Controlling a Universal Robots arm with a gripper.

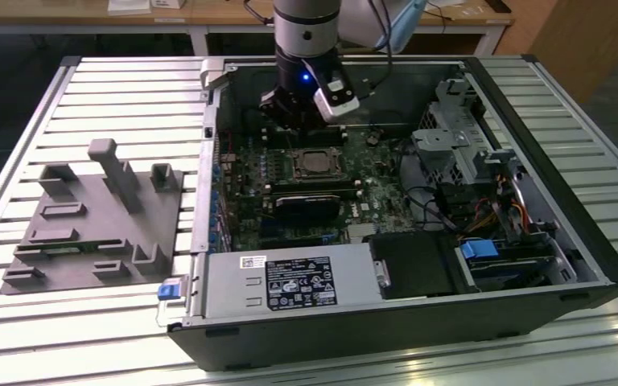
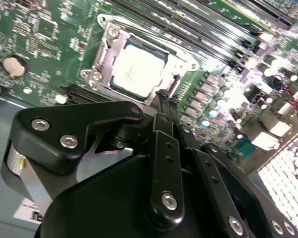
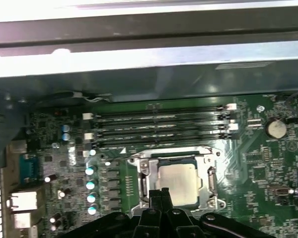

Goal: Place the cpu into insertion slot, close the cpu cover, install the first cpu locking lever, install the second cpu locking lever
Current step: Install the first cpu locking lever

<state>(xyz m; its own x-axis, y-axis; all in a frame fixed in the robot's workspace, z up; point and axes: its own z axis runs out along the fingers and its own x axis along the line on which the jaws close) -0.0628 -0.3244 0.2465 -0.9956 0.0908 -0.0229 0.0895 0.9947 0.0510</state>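
The chip lies in the socket with the cover down, the gripper, jaws together, at the socket's edge; latching is unclear.

Space above the cpu is open, bounded by low memory slots before the chassis wall, a black module (close beside it in the exterior view), and the drive cage well apart.

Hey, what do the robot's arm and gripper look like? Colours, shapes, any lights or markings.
The arm is a silvery-grey cylinder with a black lower section, a pale blue joint cap and a small blue light. A small white box is fixed near the wrist. The gripper is matte black, built of flat linked bars studded with round silver screw heads.
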